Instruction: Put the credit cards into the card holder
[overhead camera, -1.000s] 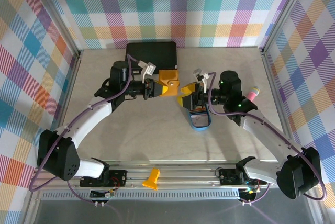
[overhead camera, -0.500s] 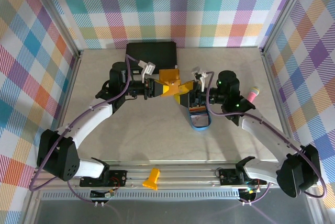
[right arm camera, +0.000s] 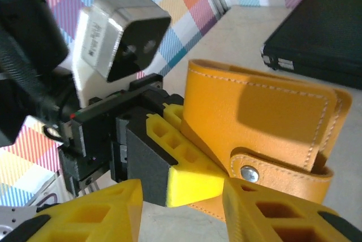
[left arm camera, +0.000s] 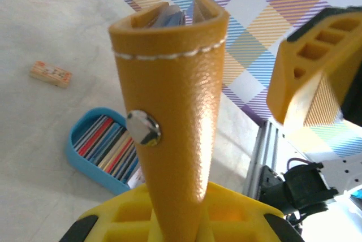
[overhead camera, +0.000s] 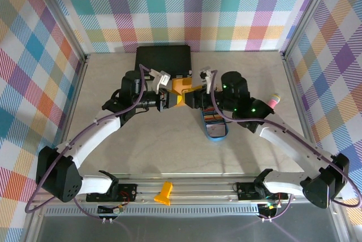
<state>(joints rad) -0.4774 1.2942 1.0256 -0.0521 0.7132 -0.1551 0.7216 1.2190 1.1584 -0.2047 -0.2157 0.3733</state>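
My left tool (overhead camera: 167, 98) is clamped tight on the card holder (overhead camera: 180, 87) and has it up off the table (overhead camera: 147, 140), around the middle of the workspace and just nearer than the black case (overhead camera: 163, 58). On the left wrist camera the card holder (left arm camera: 169, 112) rises straight out of the tool's yellow fingers (left arm camera: 113, 222), gripped at its lower end. Its silver snap (left arm camera: 143, 128) faces the lens and the open edge at the top shows a light blue lining.

My right tool (overhead camera: 195, 96) sits just right of the card holder, fingers part-way apart and closed on nothing. One of its fingers (left arm camera: 308, 78) stands beside the card holder with a gap between them. From the right wrist I see the card holder (right arm camera: 266, 129) just beyond that tool's (right arm camera: 184, 188) fingertips, snap tab downward, with the left tool's fingers (right arm camera: 169, 163) gripping its left end.

The credit cards (overhead camera: 213, 119) stand packed on edge in the blue tray (overhead camera: 216, 136) on the table, right of and nearer than the card holder, partly under the right wrist.
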